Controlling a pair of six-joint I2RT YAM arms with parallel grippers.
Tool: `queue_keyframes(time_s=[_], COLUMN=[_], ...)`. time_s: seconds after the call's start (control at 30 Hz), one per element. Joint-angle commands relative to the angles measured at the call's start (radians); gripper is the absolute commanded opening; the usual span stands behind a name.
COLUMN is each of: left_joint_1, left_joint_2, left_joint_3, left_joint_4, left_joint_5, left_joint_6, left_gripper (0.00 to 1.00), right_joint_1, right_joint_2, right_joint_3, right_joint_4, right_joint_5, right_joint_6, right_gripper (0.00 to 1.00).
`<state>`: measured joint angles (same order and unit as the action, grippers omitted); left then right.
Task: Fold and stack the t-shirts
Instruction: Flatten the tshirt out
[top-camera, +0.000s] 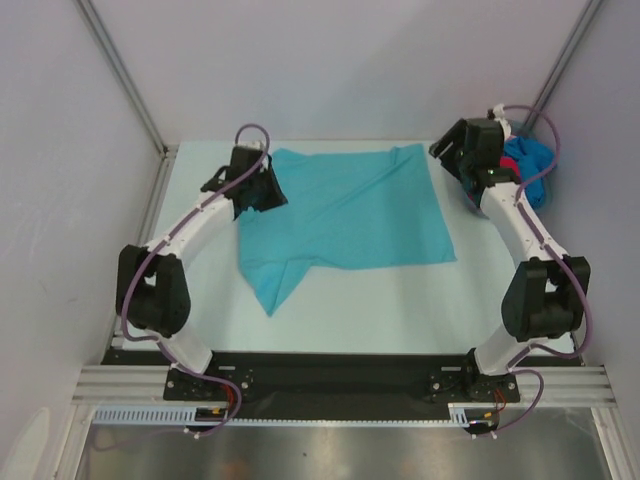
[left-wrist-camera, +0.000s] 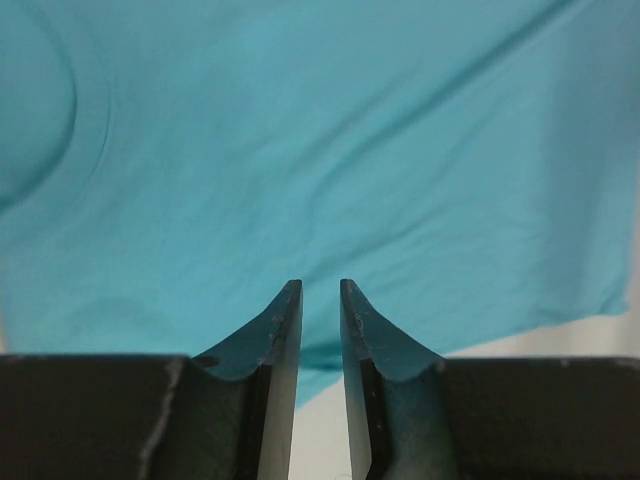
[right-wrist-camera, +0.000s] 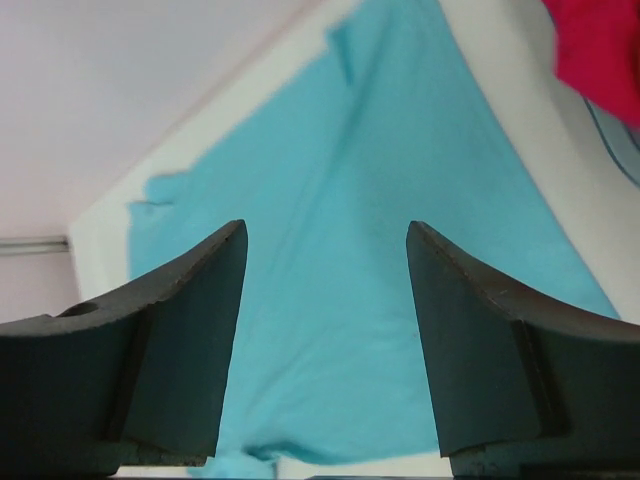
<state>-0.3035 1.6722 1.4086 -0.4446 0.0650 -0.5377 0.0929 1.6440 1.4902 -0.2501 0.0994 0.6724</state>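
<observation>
The teal t-shirt (top-camera: 350, 215) is found spread nearly flat in the middle of the table (top-camera: 400, 310), with diagonal creases across it and one sleeve pointing toward the near-left. It is judged to be laid out this way so that a fold can be made. The left gripper (top-camera: 262, 190) is positioned above the shirt's far-left edge; in its wrist view the jaws are seen only narrowly parted, and no cloth is seen pinched between them. The placement is judged to suit a grasp of that edge. The right gripper (top-camera: 455, 160) is held above the shirt's far-right corner with the jaws spread wide and nothing in them; the teal cloth is seen below, between them. A blue t-shirt (top-camera: 528, 158) and a red t-shirt (right-wrist-camera: 600, 50) are noted bunched together at the far-right corner, unfolded and apart from the teal one, and are judged to be awaiting their turn. The table surface is pale, smooth and matte. The cell is enclosed by plain pale panels set in metal posts, and both arms are bolted to a dark rail (top-camera: 330, 375) at the near edge.
</observation>
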Motion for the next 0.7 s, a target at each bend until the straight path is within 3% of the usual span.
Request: queue_keyframes(time_s=[0.0, 0.3, 0.53, 0.67], left_joint_1=[-0.023, -0.089, -0.115, -0.141], left_joint_2=[-0.041, -0.235, -0.33, -0.307], left_joint_3=[-0.19, -0.495, -0.594, -0.611], left_joint_4=[0.041, 0.107, 0.112, 0.138], left_joint_5=[-0.017, -0.119, -0.113, -0.108], left_joint_6=[-0.105, -0.165, -0.166, -0.174], left_gripper=[0.27, 0.28, 0.28, 0.29], right_joint_1=[-0.01, -0.013, -0.007, -0.009], right_joint_2=[-0.073, -0.306, -0.391, -0.382], right_joint_3=[-0.206, -0.548, -0.692, -0.758], right_joint_4=[0.035, 0.084, 0.116, 0.161], right_joint_5=[0.033, 0.062, 0.059, 0.051], right_joint_6=[0.038, 0.081, 0.066, 0.065], right_gripper=[0.69, 0.69, 0.69, 0.69])
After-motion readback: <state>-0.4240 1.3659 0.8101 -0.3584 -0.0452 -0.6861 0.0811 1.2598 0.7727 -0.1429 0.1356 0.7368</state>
